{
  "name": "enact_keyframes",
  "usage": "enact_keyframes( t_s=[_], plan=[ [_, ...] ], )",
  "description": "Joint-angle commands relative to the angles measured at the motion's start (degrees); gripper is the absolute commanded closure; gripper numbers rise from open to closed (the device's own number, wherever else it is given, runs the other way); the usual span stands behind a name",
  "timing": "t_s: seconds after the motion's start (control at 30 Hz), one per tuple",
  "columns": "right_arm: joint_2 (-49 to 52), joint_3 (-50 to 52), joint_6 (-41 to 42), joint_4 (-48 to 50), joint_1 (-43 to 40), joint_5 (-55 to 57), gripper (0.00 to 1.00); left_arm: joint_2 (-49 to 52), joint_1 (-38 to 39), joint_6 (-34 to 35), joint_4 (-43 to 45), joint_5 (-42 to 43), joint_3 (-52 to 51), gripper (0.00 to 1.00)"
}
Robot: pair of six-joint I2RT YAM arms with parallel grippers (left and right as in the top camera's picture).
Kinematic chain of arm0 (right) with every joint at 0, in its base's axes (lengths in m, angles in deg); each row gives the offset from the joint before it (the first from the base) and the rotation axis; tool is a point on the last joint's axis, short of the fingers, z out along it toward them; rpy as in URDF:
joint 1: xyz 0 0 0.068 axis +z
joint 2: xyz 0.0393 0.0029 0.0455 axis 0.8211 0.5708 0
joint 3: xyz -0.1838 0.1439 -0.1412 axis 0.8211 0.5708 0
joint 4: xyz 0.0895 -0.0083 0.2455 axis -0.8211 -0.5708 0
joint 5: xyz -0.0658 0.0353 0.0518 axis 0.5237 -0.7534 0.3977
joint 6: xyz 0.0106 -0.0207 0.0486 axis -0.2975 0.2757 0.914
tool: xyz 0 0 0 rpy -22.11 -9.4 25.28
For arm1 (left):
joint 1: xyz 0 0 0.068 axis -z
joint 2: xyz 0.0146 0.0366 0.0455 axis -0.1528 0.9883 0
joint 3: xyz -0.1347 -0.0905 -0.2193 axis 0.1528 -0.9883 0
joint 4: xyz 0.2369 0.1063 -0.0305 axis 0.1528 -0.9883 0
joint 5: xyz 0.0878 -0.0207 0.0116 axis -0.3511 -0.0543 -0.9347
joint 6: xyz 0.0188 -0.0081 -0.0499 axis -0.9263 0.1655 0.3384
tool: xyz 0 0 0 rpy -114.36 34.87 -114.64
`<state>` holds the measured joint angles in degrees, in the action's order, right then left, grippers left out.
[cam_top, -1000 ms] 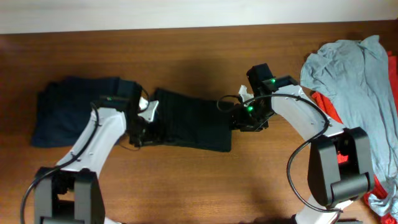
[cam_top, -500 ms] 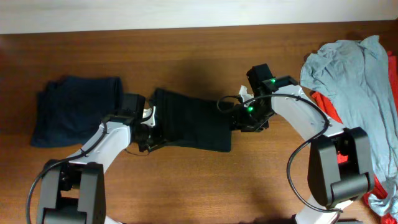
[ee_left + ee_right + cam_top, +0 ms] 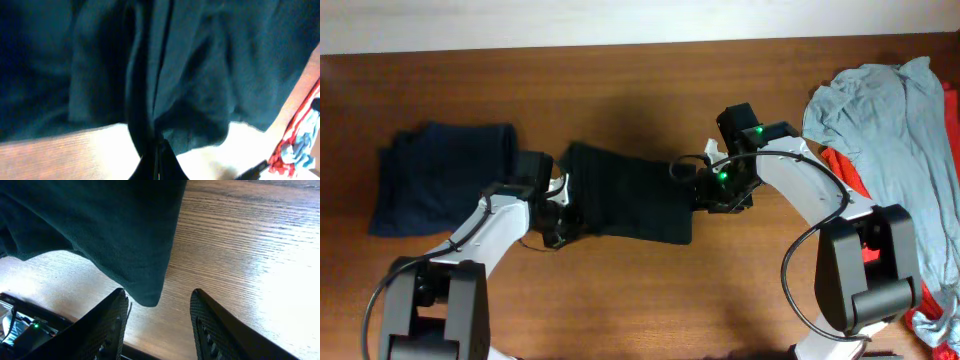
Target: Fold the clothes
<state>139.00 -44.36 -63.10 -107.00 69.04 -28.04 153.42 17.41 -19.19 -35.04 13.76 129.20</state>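
Note:
The clothes (image 3: 625, 192), a black T-shirt folded into a rectangle, lie mid-table. My left gripper (image 3: 557, 207) sits at their left edge. In the left wrist view its fingertips (image 3: 156, 159) are pressed together, and a ridge of the dark cloth (image 3: 200, 75) runs down into them. My right gripper (image 3: 705, 192) is at the shirt's right edge. It stands open in the right wrist view (image 3: 157, 325), where a corner of the black cloth (image 3: 145, 280) hangs just above the gap without touching either finger (image 3: 107, 330).
A dark navy garment (image 3: 440, 175) lies folded at the left, close to the left arm. A light grey shirt (image 3: 890, 110) sits over a red one (image 3: 848, 170) at the right edge. Bare wood runs along the front of the table (image 3: 650, 290).
My left gripper slid a little right onto the shirt's left edge and closed from wide open to shut. The right arm and its open jaws have not moved.

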Motion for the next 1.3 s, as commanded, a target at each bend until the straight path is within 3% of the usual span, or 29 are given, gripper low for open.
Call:
enact_keyframes(
  t_s=[0.0,0.2,0.5,0.57,0.63,0.77,0.87,1.03,1.27],
  plan=[
    [-0.7,-0.2,-0.8,-0.2,0.0,1.5,0.56,-1.9,-1.9,-5.5,-5.2,-1.4,4.5,0.99],
    [-0.7,-0.2,-0.8,-0.3,0.0,1.5,0.53,-4.9,-2.8,-12.2,-15.5,-16.8,11.5,0.99],
    [-0.7,-0.2,-0.8,-1.4,0.0,1.5,0.51,-4.5,-2.8,-13.7,-16.5,-22.8,11.5,0.99],
    [-0.7,-0.2,-0.8,-1.4,0.0,1.5,0.51,-4.5,-2.8,-13.7,-17.4,-22.8,11.5,0.85],
    [-0.7,-0.2,-0.8,-1.4,0.0,1.5,0.51,-4.5,-2.8,-13.7,-18.1,-22.8,11.5,0.62],
    [-0.7,-0.2,-0.8,-1.4,0.0,1.5,0.51,-4.5,-2.8,-13.7,-18.1,-23.5,11.5,0.55],
    [-0.7,-0.2,-1.4,-1.1,0.0,1.5,0.51,-4.5,-2.8,-14.0,-14.0,-22.7,11.5,0.52],
    [-0.7,-0.2,-2.3,0.0,0.0,1.9,0.46,-3.3,-2.0,-21.9,-1.3,-19.8,11.5,0.52],
    [-0.7,-0.2,-2.2,0.2,0.0,1.9,0.45,6.6,-0.4,-27.8,12.7,-13.9,11.5,0.6]
  ],
)
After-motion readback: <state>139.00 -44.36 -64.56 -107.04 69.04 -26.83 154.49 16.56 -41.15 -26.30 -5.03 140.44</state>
